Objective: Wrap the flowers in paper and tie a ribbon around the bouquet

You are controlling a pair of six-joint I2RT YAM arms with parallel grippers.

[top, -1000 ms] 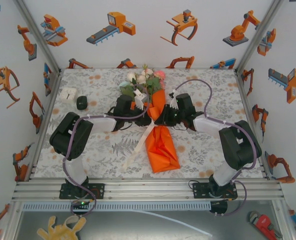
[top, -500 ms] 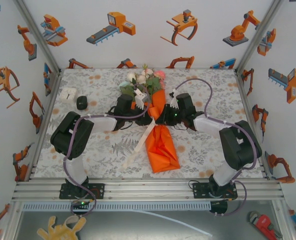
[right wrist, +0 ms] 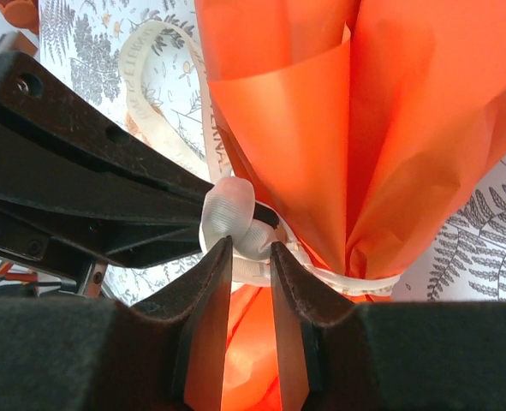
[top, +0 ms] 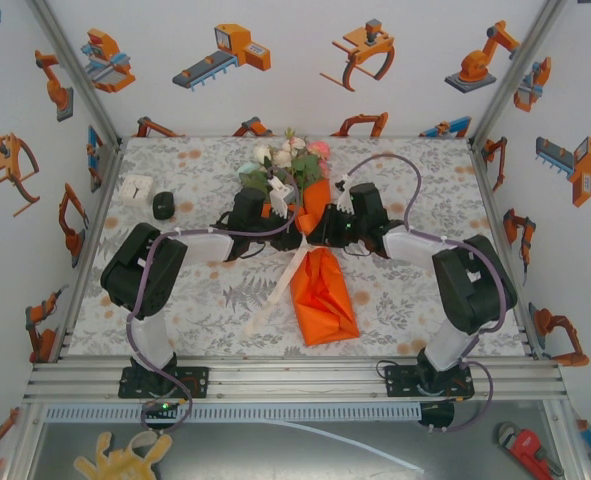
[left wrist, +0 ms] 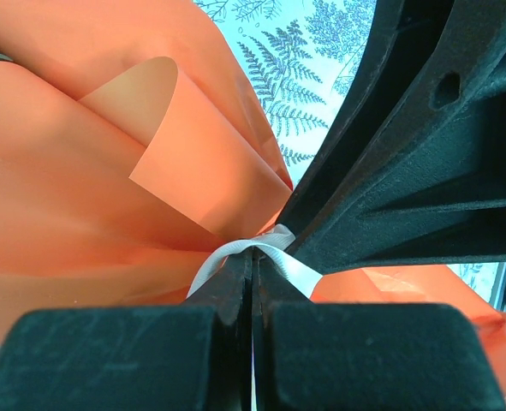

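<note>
The left gripper [left wrist: 253,276] is clenched on the ribbon [left wrist: 232,253], fingers pressed flat together where the cream strip leaves the pinched waist of the bouquet [top: 316,262], directly ahead of its tips. The paper [left wrist: 73,171] flares orange just beyond, with the flowers [top: 289,160] topping the cone. Meeting it tip to tip, the right gripper [right wrist: 249,257] closes in on the knot's small loop with still parted fingers, the cinched waist just past them. The ribbon looks thin, floppy and probably slippery, and the paper light and easily creased. The safest hold is judged to be on the ribbon close to the knot, never on the blooms.
</note>
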